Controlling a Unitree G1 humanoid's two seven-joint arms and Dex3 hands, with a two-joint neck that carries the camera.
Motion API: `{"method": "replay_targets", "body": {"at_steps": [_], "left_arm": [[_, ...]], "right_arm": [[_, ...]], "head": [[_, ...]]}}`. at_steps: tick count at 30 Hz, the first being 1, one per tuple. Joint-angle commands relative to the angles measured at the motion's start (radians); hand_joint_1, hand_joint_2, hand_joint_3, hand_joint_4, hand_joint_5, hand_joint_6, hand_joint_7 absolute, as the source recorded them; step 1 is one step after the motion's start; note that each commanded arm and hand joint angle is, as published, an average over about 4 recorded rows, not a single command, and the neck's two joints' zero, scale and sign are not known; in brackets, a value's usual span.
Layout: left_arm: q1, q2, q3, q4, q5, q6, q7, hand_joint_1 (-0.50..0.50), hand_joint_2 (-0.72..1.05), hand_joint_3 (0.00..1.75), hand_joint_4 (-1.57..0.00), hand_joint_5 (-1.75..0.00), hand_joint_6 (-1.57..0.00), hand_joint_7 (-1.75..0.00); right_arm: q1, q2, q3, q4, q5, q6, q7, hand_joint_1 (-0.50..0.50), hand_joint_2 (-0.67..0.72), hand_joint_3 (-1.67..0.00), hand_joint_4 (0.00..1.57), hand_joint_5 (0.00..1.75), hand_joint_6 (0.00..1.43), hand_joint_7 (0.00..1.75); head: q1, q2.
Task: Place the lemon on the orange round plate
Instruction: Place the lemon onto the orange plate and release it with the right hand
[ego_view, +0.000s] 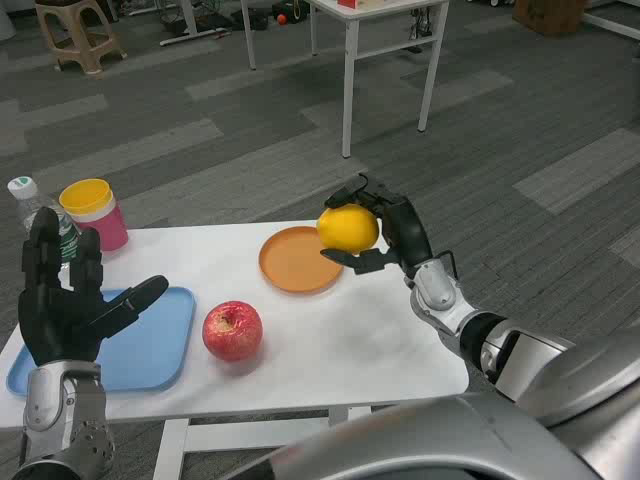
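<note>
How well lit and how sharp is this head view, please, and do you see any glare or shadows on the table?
Head view: even, soft light with no harsh glare; the lemon in the right hand and the apple are sharp. The apple casts a faint shadow on the white table. The left hand, near the lens, looks large; the far furniture is slightly softer.

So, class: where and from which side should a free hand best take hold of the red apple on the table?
Probably grip the apple across its round middle, coming from above: it sits stem-dimple up with open table around it. The open left hand is nearest; the right hand holds the lemon.
</note>
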Motion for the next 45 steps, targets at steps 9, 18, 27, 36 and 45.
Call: {"method": "replay_targets", "body": {"at_steps": [9, 18, 27, 36, 45], "left_arm": [[0.03, 0.01, 0.014, -0.026, 0.009, -0.016, 0.003, 0.5, 0.34, 0.09, 0.0, -0.31, 0.0, -0.14], [0.03, 0.01, 0.014, -0.025, 0.01, -0.016, 0.003, 0.5, 0.34, 0.09, 0.0, -0.31, 0.0, -0.14], [0.03, 0.01, 0.014, -0.028, 0.011, -0.017, 0.003, 0.5, 0.34, 0.09, 0.0, -0.31, 0.0, -0.14], [0.035, 0.01, 0.016, -0.033, 0.011, -0.018, 0.003, 0.5, 0.34, 0.09, 0.0, -0.31, 0.0, -0.14], [0.036, 0.009, 0.017, -0.032, 0.011, -0.019, 0.003, 0.5, 0.34, 0.09, 0.0, -0.31, 0.0, -0.14]], "right_arm": [[-0.015, -0.002, 0.016, 0.006, 0.001, -0.028, -0.032, -0.38, -0.6, -1.11, 1.0, 1.36, 1.17, 1.61], [-0.015, -0.002, 0.016, 0.009, 0.002, -0.028, -0.033, -0.38, -0.6, -1.11, 1.0, 1.36, 1.18, 1.61], [-0.015, -0.002, 0.017, 0.007, 0.002, -0.028, -0.036, -0.38, -0.6, -1.11, 1.0, 1.36, 1.18, 1.61], [-0.015, -0.002, 0.02, 0.007, 0.002, -0.028, -0.038, -0.38, -0.6, -1.11, 1.0, 1.36, 1.2, 1.61], [-0.015, -0.003, 0.021, 0.007, 0.002, -0.028, -0.038, -0.38, -0.6, -1.11, 1.0, 1.36, 1.2, 1.61]], "head": [[0.013, 0.002], [0.013, 0.002], [0.013, 0.006], [0.016, 0.008], [0.017, 0.008]]}}
